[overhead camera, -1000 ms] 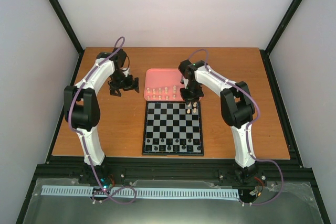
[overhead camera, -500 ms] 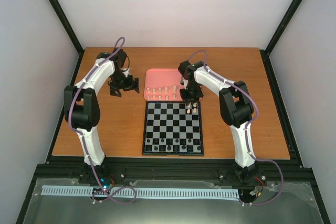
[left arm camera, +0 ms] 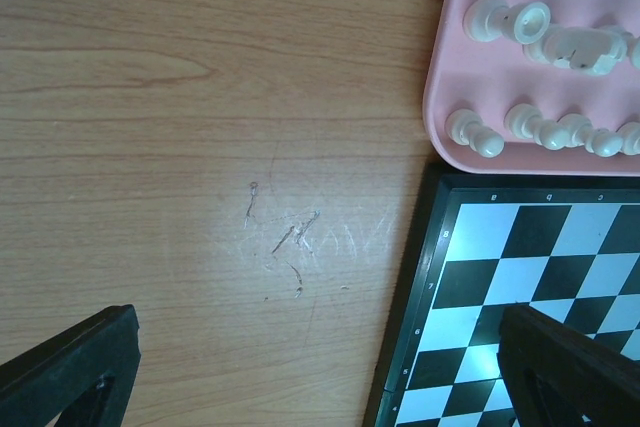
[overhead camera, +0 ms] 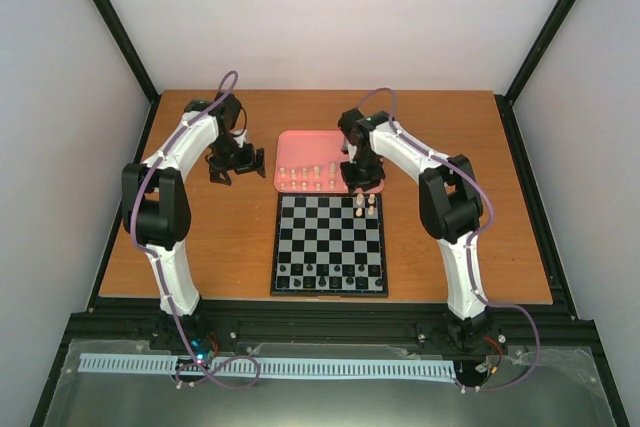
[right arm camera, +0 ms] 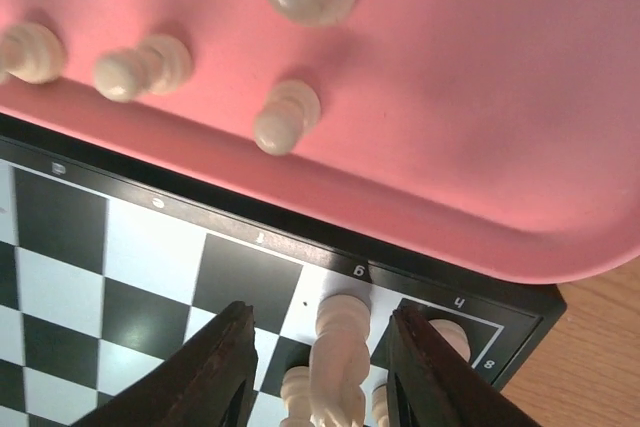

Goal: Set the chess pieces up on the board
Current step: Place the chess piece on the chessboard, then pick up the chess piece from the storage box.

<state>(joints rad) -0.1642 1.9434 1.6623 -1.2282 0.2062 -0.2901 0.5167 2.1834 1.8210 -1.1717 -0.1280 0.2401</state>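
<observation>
The chequered board (overhead camera: pixel 330 245) lies at the table's middle, with a few cream pieces (overhead camera: pixel 366 205) on its far right squares. Other cream pieces (overhead camera: pixel 308 177) stand in the pink tray (overhead camera: pixel 300 142) behind it. My right gripper (overhead camera: pixel 361 179) hovers at the board's far right edge. In the right wrist view it (right arm camera: pixel 322 315) is open around a cream piece (right arm camera: pixel 340 347) standing on the board (right arm camera: pixel 60 247), with a gap on each side. My left gripper (overhead camera: pixel 235 162) is open and empty over bare table left of the tray; its fingers (left arm camera: pixel 70 372) are spread wide.
Black pieces (overhead camera: pixel 330 272) stand on the board's near rows. In the left wrist view the tray's corner (left arm camera: pixel 440 97) with standing cream pieces (left arm camera: pixel 510 19) and the board's corner (left arm camera: pixel 520 277) show. Tray pieces (right arm camera: pixel 285 117) stand just beyond the right fingers.
My right gripper has drawn back a little from the board's far right squares towards the tray, leaving the cream piece standing. The left arm has not moved.
</observation>
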